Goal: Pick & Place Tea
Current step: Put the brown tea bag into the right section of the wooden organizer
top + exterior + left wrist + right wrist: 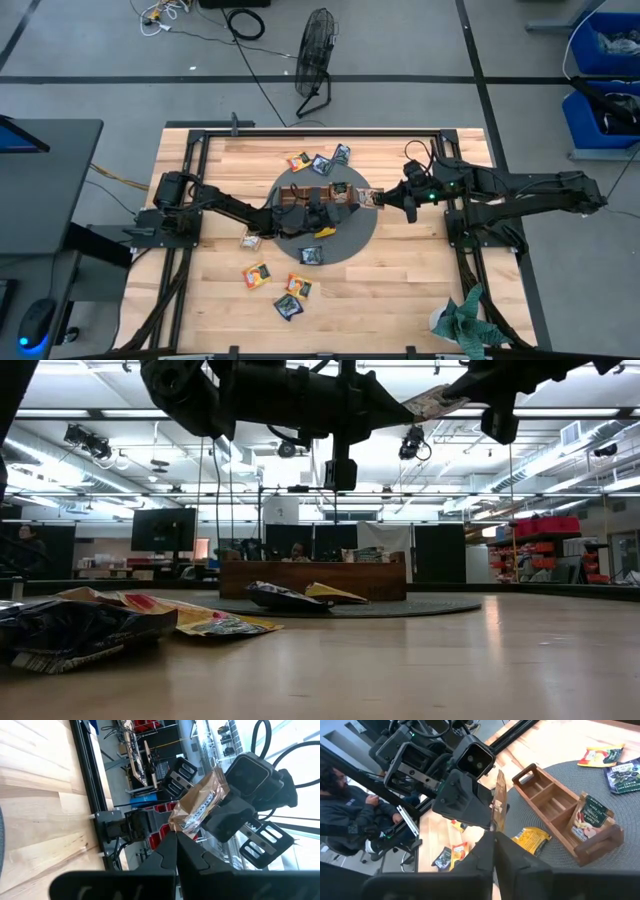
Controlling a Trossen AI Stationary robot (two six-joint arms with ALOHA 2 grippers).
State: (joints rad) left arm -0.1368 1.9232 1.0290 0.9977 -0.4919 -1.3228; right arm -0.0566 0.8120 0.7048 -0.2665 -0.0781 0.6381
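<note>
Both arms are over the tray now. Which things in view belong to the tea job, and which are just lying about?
Job:
- brown sachet, pinched between left gripper and right gripper
- wooden tray, holding an upright sachet
- loose sachets around the grey mat

Lying about:
- floor fan
- blue bins
- green crumpled thing
- cables
</note>
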